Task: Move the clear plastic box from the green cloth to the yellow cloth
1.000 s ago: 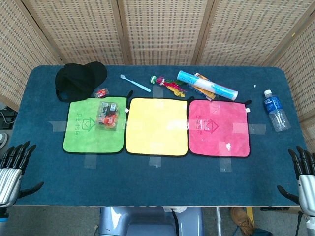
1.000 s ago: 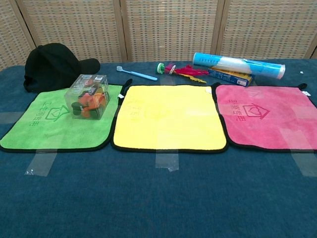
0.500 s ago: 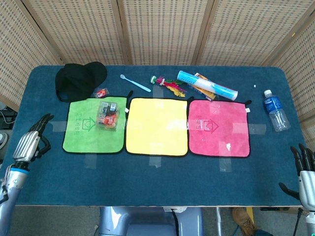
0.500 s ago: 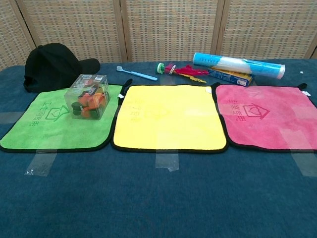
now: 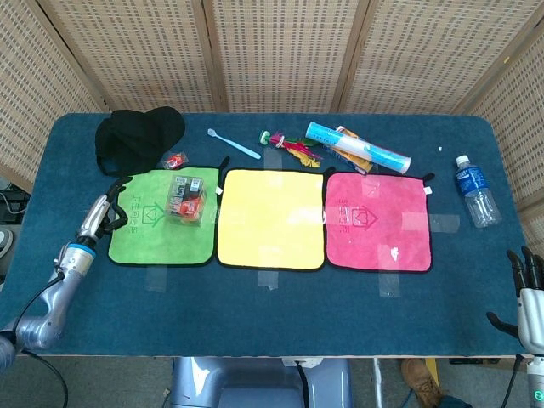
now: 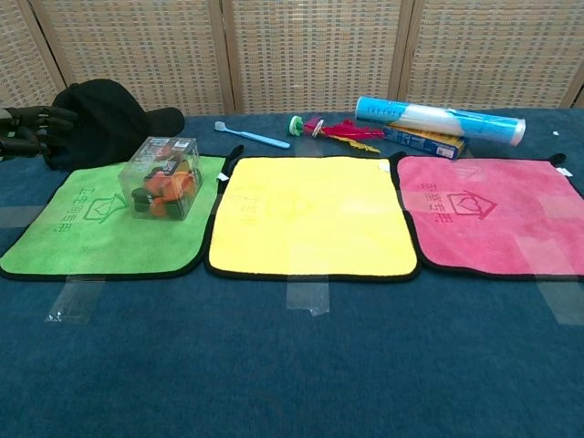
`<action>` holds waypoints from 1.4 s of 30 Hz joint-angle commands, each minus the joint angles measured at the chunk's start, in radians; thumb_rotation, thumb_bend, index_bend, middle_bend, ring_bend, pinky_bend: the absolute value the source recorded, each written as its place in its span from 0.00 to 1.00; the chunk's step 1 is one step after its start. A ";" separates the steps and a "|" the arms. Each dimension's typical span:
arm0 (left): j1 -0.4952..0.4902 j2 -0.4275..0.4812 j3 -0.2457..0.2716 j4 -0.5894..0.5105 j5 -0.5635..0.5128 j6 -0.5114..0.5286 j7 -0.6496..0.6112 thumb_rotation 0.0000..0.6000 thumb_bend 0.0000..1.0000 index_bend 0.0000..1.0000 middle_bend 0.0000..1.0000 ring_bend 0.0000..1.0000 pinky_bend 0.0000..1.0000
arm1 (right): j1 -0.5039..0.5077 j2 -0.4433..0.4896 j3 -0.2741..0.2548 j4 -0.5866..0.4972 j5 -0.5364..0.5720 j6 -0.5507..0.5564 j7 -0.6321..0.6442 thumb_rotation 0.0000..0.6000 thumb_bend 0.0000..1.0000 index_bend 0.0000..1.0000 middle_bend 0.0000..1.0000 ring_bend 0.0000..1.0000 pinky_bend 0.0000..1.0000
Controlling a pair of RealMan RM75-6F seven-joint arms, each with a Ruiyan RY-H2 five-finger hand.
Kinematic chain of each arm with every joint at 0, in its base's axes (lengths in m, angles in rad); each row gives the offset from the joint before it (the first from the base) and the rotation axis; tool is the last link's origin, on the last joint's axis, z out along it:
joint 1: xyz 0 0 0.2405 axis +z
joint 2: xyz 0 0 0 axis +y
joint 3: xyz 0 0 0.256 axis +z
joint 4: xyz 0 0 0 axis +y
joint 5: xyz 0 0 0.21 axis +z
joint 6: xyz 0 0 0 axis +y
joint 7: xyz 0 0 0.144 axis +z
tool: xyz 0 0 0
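The box sits on the green cloth, in the cloth's upper right part, close to the edge facing the yellow cloth; coloured items show through its clear walls; nothing touches it. The yellow cloth lies flat between the green cloth and a pink cloth; all three lie in a row on the blue worktop, with strips of tape on the worktop near their edges.

The left hand hovers at the left edge of the green cloth, well apart from the box; its fingers are apart and it holds nothing; in the chest view the same hand shows at the far left, in front of the cap. The right hand is at the near right corner of the worktop, fingers spread, holding nothing.

Behind the cloths: a black cap at the left; a small red item just beside it; a toothbrush; a feathered shuttlecock; a tube lying across a flat packet. A water bottle lies at the right side of the worktop.
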 commanded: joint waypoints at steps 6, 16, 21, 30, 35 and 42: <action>-0.080 -0.095 -0.065 0.067 -0.105 -0.182 -0.157 1.00 1.00 0.09 0.04 0.07 0.02 | 0.004 -0.001 0.003 0.006 0.014 -0.006 0.004 1.00 0.00 0.00 0.00 0.00 0.00; -0.105 -0.129 -0.118 0.048 -0.121 -0.240 -0.229 1.00 1.00 0.09 0.04 0.07 0.02 | 0.004 0.003 0.004 0.008 0.019 -0.003 0.013 1.00 0.00 0.00 0.00 0.00 0.00; -0.121 -0.148 -0.129 0.024 -0.134 -0.258 -0.231 1.00 1.00 0.09 0.04 0.07 0.04 | 0.004 0.004 0.002 0.007 0.018 -0.002 0.013 1.00 0.00 0.00 0.00 0.00 0.00; -0.151 -0.211 -0.160 0.002 -0.176 -0.256 -0.227 1.00 1.00 0.09 0.04 0.07 0.05 | 0.003 0.010 0.001 0.004 0.023 -0.002 0.019 1.00 0.00 0.00 0.00 0.00 0.00; -0.180 -0.256 -0.166 -0.003 -0.203 -0.239 -0.192 1.00 1.00 0.09 0.04 0.07 0.05 | 0.004 0.013 0.001 0.005 0.030 -0.008 0.024 1.00 0.00 0.00 0.00 0.00 0.00; -0.240 -0.319 -0.173 0.000 -0.264 -0.232 -0.123 1.00 1.00 0.09 0.04 0.07 0.05 | 0.003 0.017 0.002 0.005 0.037 -0.009 0.031 1.00 0.00 0.00 0.00 0.00 0.00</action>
